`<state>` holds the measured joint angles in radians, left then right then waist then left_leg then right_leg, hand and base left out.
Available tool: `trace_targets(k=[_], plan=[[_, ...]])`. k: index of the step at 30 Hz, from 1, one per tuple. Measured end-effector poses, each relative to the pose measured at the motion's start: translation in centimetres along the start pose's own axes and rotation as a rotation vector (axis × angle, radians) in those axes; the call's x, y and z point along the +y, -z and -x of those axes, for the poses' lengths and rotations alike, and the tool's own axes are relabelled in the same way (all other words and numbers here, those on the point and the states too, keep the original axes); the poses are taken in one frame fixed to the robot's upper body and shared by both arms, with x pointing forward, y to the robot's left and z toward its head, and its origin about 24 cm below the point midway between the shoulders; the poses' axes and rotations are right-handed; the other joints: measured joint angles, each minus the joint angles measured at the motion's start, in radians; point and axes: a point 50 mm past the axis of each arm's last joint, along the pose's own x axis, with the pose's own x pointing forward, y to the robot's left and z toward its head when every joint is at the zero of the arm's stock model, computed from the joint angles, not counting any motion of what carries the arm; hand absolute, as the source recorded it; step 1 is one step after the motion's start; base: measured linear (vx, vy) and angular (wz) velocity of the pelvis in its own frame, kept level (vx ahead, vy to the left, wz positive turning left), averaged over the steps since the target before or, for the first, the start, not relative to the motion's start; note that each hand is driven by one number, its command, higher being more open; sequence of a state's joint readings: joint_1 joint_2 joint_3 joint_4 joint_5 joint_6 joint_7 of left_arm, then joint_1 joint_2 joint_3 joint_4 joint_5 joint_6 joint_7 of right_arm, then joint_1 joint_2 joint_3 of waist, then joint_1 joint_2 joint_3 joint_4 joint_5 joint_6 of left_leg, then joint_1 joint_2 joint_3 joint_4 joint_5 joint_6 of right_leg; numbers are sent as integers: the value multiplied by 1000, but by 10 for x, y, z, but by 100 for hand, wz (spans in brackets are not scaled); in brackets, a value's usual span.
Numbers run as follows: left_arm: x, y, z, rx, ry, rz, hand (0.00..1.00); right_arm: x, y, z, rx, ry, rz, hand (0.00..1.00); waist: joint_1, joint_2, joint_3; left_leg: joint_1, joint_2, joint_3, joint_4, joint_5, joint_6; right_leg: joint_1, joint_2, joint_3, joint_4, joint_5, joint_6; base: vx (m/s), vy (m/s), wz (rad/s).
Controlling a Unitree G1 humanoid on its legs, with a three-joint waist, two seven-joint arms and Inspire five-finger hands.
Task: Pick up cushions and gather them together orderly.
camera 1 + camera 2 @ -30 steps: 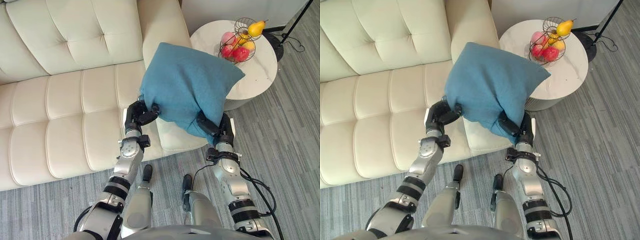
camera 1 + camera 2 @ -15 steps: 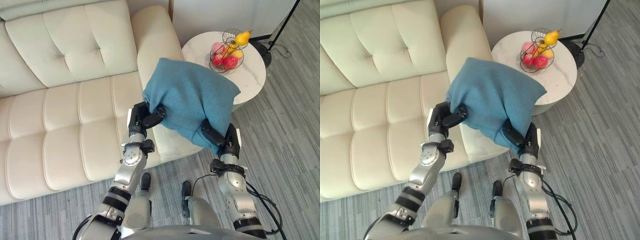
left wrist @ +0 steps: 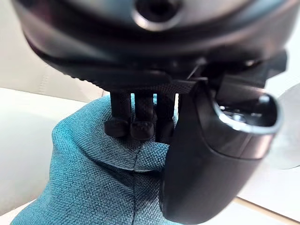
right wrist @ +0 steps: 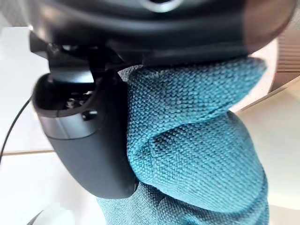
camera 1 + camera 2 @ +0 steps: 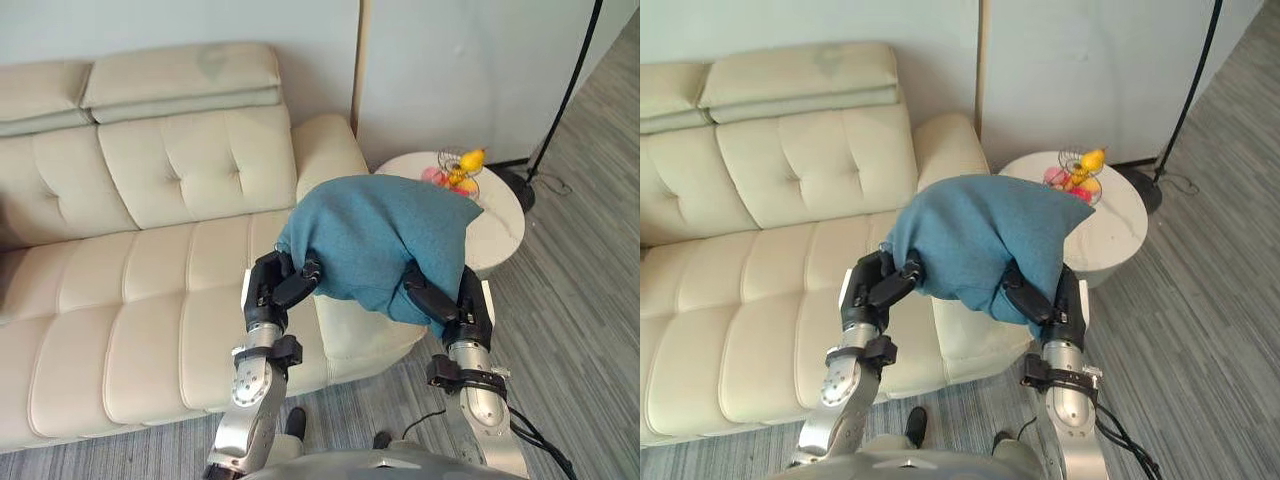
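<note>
Left hand (image 5: 283,291): curled onto the lower left corner of the blue cushion (image 5: 381,240). In the left wrist view the fingers (image 3: 139,126) dig into the weave from one side and the thumb (image 3: 209,157) closes from the other, so the fabric bunches between them. That is a pinch on the corner, not a palm carry.

Right hand (image 5: 441,302): clamped on the opposite lower corner. In the right wrist view the cloth folds tight against the thumb.

Cushion: between and above the two hands, clear of every surface, with its bulk leaning away from the robot. Judgement: gripping two corners along one edge keeps it between both hands, though it sags and bunches. That grip suits setting it down tidily rather than dropping it in a heap.

Below and beyond the hands: cream sofa (image 5: 140,300). Its seat edge is just under the left hand and its armrest is behind the cushion.

Past the right hand: round table (image 5: 497,228) with a fruit basket (image 5: 458,171), well apart from the grip.

Judgement: this is a carry in progress. No other cushion is seen on the sofa seat to gather it with.
</note>
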<state>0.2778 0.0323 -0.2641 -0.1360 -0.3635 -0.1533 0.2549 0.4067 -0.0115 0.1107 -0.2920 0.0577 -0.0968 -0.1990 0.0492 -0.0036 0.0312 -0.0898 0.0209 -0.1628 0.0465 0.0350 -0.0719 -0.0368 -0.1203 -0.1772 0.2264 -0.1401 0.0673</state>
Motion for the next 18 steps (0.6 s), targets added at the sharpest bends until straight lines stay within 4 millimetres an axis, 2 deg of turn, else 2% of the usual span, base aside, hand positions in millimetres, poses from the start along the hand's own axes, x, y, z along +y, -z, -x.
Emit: trace_targets(k=[5,6,7,8,9,10,11,12,13,14,15,16,18], plan=[[1,-3,5,-18,1,12,0,1,-7,1,-33,-11,22,0,1,12,-6,-64,-18,-83,97,-34,-21,16,0,-94,38,-28,-11,-58,-36,58],[0,-4,6,-21,1,18,0,1,-8,1,-42,-8,41,0,-2,21,-9,-107,9,-42,127,-56,-4,16,1,-144,42,-31,-16,-96,-60,93],[0,-4,6,-18,3,32,0,0,-9,0,-45,-5,47,0,-2,25,-11,-129,41,22,132,-57,-2,16,1,-177,42,-30,-17,-82,-54,112],[-1,-4,6,-15,4,41,0,-2,-9,-1,-50,0,58,0,2,20,-6,-158,82,125,175,-68,20,14,-12,-210,35,-29,-22,-53,-13,101],[-1,-2,6,-6,5,43,0,-3,-9,-1,-52,11,79,0,4,20,-7,-203,123,230,269,-101,59,13,-28,-244,36,-29,-22,-14,56,76],[-1,-1,6,-3,5,46,0,-2,-8,-2,-51,12,83,0,4,24,-9,-210,132,250,291,-104,61,15,-33,-251,36,-28,-21,1,130,59],[1,1,6,9,0,48,0,-2,-5,-4,-43,14,93,0,1,17,-6,-213,160,308,344,-116,74,22,-50,-268,36,-26,-17,22,188,53],[2,9,6,37,-3,41,0,-5,0,-8,-25,26,114,0,-6,19,-8,-199,207,397,400,-138,96,40,-81,-290,28,-15,1,20,163,55],[1,11,6,48,1,39,0,-7,2,-9,-19,34,120,0,-9,22,-10,-195,221,420,408,-139,98,44,-88,-299,24,-12,7,42,276,75],[-5,20,5,82,25,32,0,-16,7,-11,-1,71,145,0,-18,39,-21,-176,264,482,403,-138,101,56,-110,-331,10,8,40,72,344,74],[-8,24,6,99,40,33,0,-23,10,-13,10,94,162,0,-29,55,-31,-170,282,499,367,-131,60,57,-118,-352,0,21,62,104,509,94],[-12,26,3,106,63,23,0,-27,14,-17,25,117,168,0,-42,51,-33,-173,246,504,346,-129,4,57,-141,-369,-9,35,80,90,396,76],[-8,27,-2,114,81,-23,0,-26,24,-21,62,142,151,0,-61,10,-27,-186,170,482,321,-119,23,72,-182,-371,-61,87,77,88,357,72]])
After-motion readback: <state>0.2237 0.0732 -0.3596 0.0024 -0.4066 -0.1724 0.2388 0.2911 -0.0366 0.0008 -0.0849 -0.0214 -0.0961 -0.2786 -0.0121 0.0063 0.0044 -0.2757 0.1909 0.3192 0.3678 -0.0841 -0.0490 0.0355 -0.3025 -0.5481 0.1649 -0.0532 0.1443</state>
